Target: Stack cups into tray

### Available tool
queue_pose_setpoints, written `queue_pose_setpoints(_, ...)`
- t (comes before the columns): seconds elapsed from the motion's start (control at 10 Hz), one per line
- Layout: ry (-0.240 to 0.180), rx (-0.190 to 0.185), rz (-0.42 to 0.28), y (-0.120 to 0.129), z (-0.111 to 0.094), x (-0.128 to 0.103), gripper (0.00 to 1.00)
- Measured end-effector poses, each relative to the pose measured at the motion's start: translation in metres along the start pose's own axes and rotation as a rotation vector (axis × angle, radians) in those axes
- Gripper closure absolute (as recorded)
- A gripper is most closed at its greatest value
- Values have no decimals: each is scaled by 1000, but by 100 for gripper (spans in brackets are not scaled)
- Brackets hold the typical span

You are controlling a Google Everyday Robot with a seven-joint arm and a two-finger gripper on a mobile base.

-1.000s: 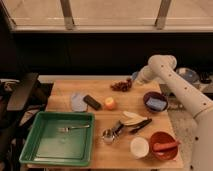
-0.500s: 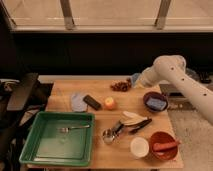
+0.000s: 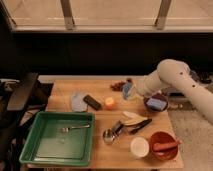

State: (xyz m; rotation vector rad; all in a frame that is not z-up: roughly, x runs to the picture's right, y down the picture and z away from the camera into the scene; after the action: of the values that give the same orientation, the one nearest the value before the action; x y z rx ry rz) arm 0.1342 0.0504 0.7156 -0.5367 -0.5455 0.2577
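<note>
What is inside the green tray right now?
Only a fork lies in the green tray; no cups. Its floor is otherwise unhidden. The white cup stands outside it; the end effector is at the light blue cup near the table's far edge.

arm (image 3: 172, 79): white, elbow raised, forearm sloping down | gripper (image 3: 128, 91): at forearm's low end

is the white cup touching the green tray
Apart. The camera view shows table surface between the white cup and the tray. The gripper is far off, at the light blue cup.
</note>
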Motion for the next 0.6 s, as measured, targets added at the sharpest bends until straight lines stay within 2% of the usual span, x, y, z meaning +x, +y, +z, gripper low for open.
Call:
queue_pose_setpoints(0.1,-41,-38,-1,10,-3,-3,100)
queue_pose_setpoints(0.2,-52,-47,-5,12,-2,-6,100)
queue_pose_setpoints(0.6,-52,-47,-5,12,-2,-6,100)
